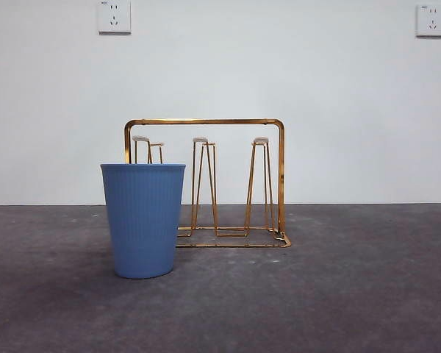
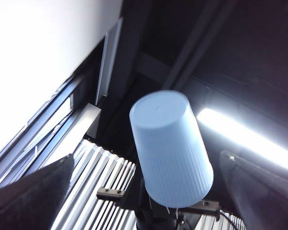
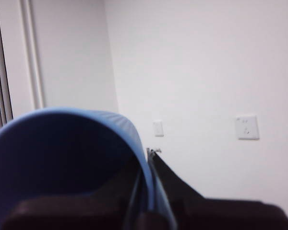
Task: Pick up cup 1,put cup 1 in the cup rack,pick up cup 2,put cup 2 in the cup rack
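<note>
A blue ribbed cup stands upright on the table, in front of the left end of the gold wire cup rack. The rack's prongs are bare. No arm shows in the front view. My right gripper is shut on the rim of a second blue cup, one jaw inside and one outside. My left gripper is open, its jaws wide apart, and points up toward the ceiling. That view shows a pale blue cup base-first, farther off, held at its rim end by a dark gripper part.
The dark grey table runs back to a white wall with two sockets. The left wrist view shows a ceiling light and a slatted vent.
</note>
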Robot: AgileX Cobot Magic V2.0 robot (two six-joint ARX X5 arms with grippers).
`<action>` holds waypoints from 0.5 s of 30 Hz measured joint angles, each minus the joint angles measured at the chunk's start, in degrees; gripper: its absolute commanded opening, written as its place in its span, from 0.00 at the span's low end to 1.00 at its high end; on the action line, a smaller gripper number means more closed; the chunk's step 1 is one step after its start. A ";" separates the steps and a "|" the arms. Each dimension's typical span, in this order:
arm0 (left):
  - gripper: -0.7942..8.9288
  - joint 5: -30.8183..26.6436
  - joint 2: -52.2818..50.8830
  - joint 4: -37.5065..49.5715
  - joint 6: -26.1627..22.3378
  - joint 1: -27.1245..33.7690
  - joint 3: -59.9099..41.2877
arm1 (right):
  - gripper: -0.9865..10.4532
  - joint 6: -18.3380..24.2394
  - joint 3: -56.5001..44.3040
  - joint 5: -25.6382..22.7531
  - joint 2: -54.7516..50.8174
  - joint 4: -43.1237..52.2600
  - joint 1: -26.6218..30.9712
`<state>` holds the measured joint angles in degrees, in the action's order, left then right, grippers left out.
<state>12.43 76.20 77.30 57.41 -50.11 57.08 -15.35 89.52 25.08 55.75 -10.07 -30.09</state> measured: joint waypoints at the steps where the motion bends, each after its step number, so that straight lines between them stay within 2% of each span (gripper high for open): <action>1: 0.79 -0.11 0.59 0.00 -0.02 -0.02 0.35 | 0.08 0.31 0.00 -0.55 0.74 0.15 -0.92; 8: 0.79 -0.35 2.40 0.00 -1.05 -0.07 4.44 | 0.08 4.15 -0.20 -4.81 7.08 -0.61 -8.35; 15: 0.79 -0.55 2.40 0.02 -1.92 -0.07 5.49 | 0.08 7.30 -0.35 -6.91 8.59 -0.57 -11.45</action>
<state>11.88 78.61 77.32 55.48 -50.17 62.57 -8.05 89.17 18.17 64.34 -10.63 -41.54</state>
